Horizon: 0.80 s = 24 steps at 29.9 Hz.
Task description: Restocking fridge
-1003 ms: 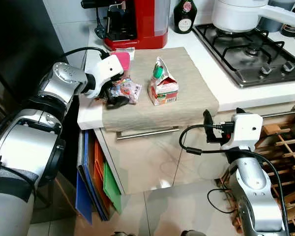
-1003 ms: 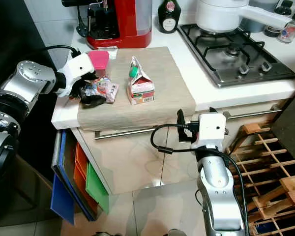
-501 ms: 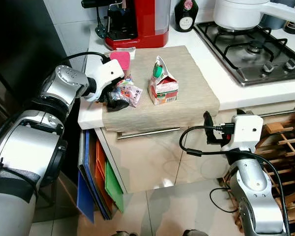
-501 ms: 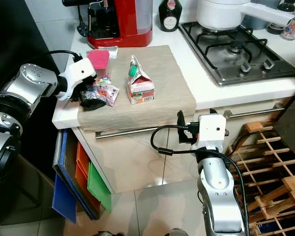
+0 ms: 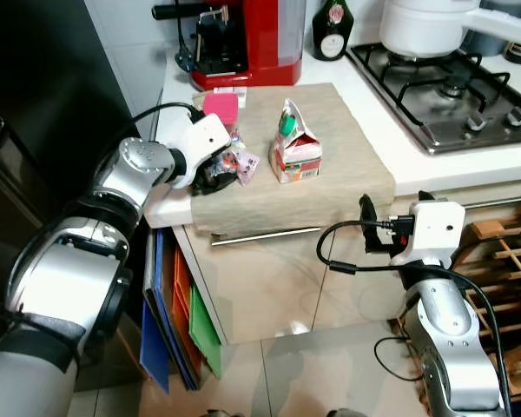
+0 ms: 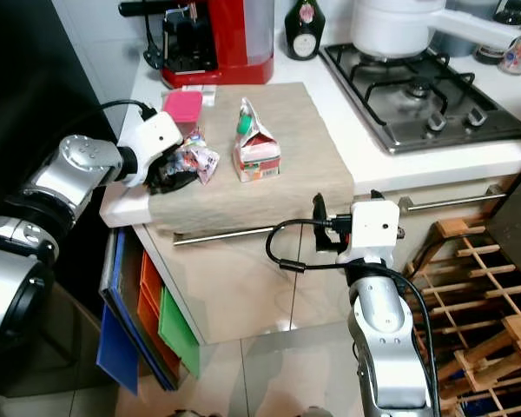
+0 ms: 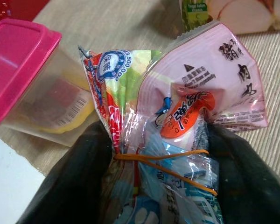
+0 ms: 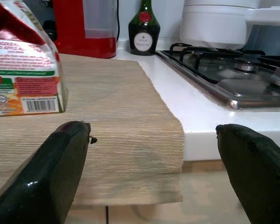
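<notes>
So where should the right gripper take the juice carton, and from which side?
Judging by its pose, grip the juice carton across its flat lower body, not the crumpled gable top. It stands upright on the mat, so the open right gripper, now level with the counter edge, could come in from the front.

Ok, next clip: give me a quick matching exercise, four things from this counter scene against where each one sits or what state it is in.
Things:
1. snack packets
2. juice carton
3. pink-lidded container
4. right gripper

Places or states:
A. open, level with the mat's front edge
B. upright in the middle of the mat
C. between the left gripper's fingers
D. at the mat's back left corner, near the red coffee machine

Pairs: 1-C, 2-B, 3-D, 4-A
</notes>
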{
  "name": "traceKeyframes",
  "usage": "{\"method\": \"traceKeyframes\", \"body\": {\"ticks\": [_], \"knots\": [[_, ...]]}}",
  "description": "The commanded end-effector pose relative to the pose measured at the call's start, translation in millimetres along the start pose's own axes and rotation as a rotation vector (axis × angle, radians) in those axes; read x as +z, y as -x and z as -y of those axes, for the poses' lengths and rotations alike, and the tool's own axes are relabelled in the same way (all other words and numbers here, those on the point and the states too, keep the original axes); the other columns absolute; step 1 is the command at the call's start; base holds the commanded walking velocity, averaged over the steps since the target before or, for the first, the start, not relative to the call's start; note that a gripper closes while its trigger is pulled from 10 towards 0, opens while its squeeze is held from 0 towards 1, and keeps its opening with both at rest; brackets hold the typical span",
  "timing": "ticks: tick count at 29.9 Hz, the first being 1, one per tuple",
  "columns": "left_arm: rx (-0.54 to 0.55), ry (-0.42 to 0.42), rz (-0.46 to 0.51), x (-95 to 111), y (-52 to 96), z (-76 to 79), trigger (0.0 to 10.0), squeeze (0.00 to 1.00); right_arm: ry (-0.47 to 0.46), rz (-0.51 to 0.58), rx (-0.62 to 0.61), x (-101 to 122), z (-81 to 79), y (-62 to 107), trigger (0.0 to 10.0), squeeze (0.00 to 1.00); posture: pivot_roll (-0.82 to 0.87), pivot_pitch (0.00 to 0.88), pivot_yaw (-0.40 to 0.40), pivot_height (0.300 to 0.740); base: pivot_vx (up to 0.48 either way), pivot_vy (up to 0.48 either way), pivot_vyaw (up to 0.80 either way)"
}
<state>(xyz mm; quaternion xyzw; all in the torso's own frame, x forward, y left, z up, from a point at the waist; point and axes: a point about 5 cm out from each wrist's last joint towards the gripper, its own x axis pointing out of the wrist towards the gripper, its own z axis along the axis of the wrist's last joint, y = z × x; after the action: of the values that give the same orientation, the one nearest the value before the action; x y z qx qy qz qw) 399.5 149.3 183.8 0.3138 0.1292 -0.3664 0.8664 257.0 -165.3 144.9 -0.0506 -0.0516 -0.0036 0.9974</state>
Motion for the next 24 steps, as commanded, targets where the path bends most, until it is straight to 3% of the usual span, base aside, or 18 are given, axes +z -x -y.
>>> {"method": "traceKeyframes", "body": {"ticks": [1,8,11,17,24], "knots": [[-0.104,0.102,-0.089,-34,-12.9,35.1,0.0,0.0,0.0,-0.001,0.002,0,-1.9,-2.1,10.0,0.34,-0.15,0.072,0.107,0.74,0.0,0.0,0.0],[-0.131,0.162,0.034,-26,-13.2,39.2,0.0,0.0,-0.002,-0.009,-0.006,-4,-0.1,-1.4,10.0,0.34,-0.15,0.051,0.112,0.74,0.0,0.0,0.0],[-0.121,0.172,0.145,-14,0.5,25.1,0.0,0.0,-0.005,-0.016,-0.009,-7,1.7,-2.8,10.0,0.34,-0.14,0.025,0.106,0.74,0.0,0.0,0.0],[0.011,0.152,0.33,19,36.2,-10.1,0.0,0.0,-0.002,0.0,0.017,-7,0.9,-17.5,10.0,0.34,-0.1,0.0,0.082,0.74,0.0,0.0,0.0],[0.118,0.231,0.507,45,61.4,-18.2,0.0,0.0,0.003,0.036,0.029,-2,-0.3,-31.4,10.0,0.33,-0.08,0.0,0.071,0.74,0.0,0.0,0.0]]}}
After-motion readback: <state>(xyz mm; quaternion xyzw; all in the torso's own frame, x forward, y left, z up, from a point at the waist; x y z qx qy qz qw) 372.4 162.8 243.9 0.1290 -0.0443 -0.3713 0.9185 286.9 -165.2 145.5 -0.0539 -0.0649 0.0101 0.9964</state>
